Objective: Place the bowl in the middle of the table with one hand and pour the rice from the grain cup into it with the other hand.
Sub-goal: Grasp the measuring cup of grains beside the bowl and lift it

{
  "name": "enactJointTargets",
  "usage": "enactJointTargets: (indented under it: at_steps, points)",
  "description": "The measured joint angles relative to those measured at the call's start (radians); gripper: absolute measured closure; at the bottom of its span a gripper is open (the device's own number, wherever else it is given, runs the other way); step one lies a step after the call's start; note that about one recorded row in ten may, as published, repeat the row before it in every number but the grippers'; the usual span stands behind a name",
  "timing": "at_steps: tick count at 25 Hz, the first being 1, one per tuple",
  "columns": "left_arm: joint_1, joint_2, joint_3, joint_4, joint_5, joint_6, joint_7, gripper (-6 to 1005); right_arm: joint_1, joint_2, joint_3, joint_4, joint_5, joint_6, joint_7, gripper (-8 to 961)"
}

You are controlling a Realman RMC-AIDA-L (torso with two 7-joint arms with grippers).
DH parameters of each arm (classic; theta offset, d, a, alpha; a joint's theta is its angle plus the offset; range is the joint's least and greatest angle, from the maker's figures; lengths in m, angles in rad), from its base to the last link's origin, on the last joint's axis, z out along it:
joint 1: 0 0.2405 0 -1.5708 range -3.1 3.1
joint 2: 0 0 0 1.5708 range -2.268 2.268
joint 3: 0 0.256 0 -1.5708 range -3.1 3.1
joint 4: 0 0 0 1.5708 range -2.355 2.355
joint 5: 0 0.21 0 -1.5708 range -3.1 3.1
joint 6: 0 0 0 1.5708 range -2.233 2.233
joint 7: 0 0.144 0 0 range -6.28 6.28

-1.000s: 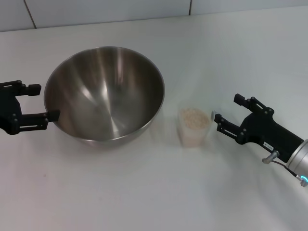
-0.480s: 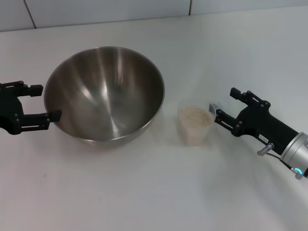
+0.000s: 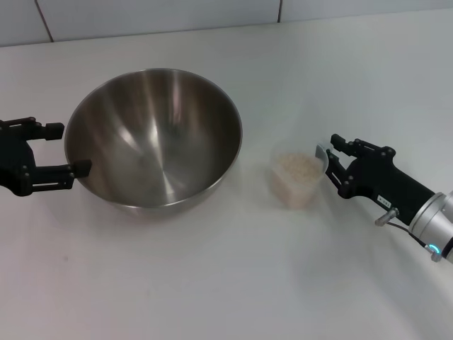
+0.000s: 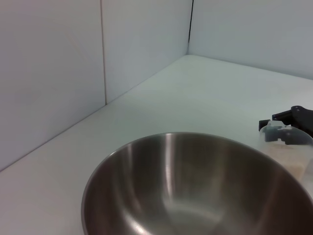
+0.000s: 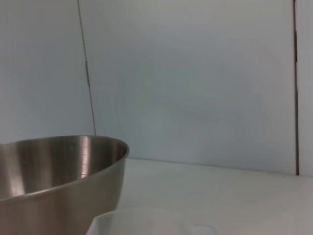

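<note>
While sitting on the white desk [image 3: 212,283], steel bowl [image 3: 154,134] resting between spread left claw [image 3: 58,150] fingers, right claw [image 3: 330,161] closing around rice [image 3: 297,165] cup [image 3: 296,180] handle.

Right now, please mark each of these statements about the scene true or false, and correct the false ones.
1. The bowl has rice in it. False: it is empty; the rice is in the grain cup.
2. The grain cup stands to the right of the bowl. True.
3. The right gripper is at the cup's handle side. True.
4. The left gripper is over the cup. False: it is at the bowl's left rim.
5. The cup lies tipped over on the table. False: it stands upright.
</note>
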Motion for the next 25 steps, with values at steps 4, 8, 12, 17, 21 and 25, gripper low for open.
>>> enactJointTargets:
  at_steps: [4,8,12,17,21,25]
  points:
    - [-0.003,0.000,0.000,-0.001,0.000,0.000,0.000,203,-0.005,0.002,0.006,-0.019,0.000,0.000,-0.053,689]
    - [-0.004,0.000,0.000,-0.012,0.000,0.000,-0.001,204,-0.007,0.003,0.011,-0.022,0.000,0.000,-0.059,866]
    - [-0.004,0.000,0.000,-0.013,0.000,-0.002,-0.001,204,-0.008,0.003,0.014,-0.022,0.000,0.000,-0.059,921]
    - [-0.005,0.000,0.000,-0.014,0.000,-0.012,-0.001,204,-0.020,0.003,0.073,-0.025,0.000,-0.019,-0.060,938]
    - [-0.003,-0.001,0.000,-0.010,0.000,-0.012,-0.001,204,-0.055,0.004,0.165,-0.031,0.000,-0.176,-0.102,949]
    - [-0.004,0.000,-0.001,-0.006,0.000,-0.007,-0.001,203,-0.062,0.001,0.237,-0.067,-0.001,-0.370,-0.214,949]
